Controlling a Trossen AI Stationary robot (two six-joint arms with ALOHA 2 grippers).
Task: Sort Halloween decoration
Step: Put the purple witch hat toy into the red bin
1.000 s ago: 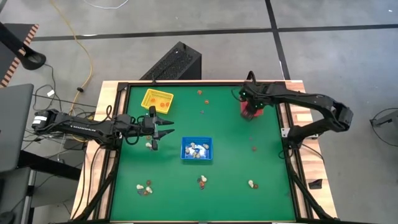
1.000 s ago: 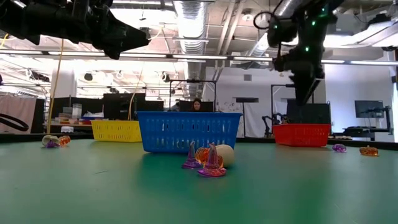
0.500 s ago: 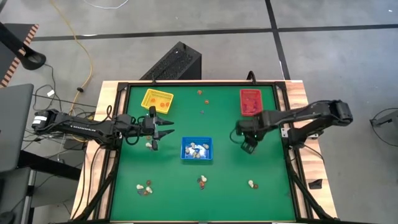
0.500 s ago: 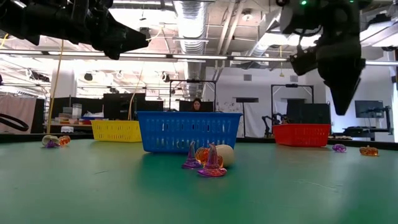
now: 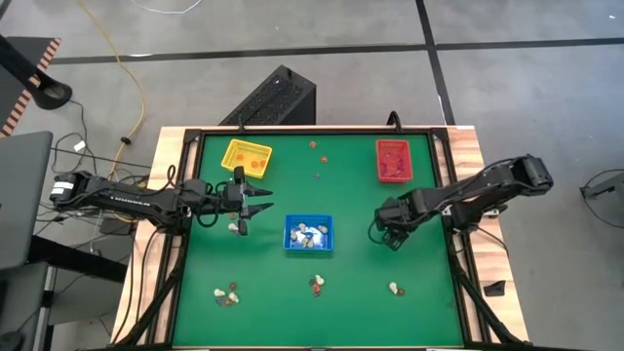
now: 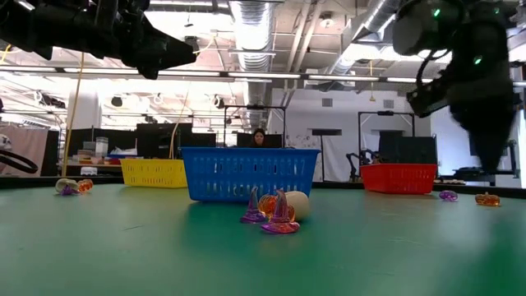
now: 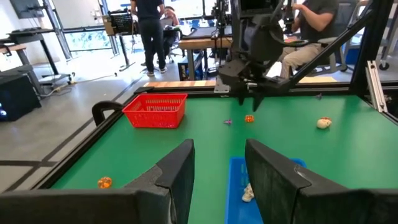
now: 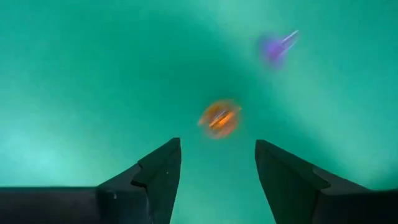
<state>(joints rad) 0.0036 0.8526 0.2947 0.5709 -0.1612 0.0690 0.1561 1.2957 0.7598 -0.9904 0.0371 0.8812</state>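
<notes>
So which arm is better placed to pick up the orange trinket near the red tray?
The right. Its open gripper hangs right above the orange trinket, while the left gripper waits between the yellow tray and blue tray.

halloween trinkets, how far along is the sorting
Partly done: the blue tray already holds several trinkets. In hand: the right gripper, jaws open and empty, is above an orange trinket on the green table. Left: clusters near the front edge and strays at the far side. The left gripper waits open.
</notes>
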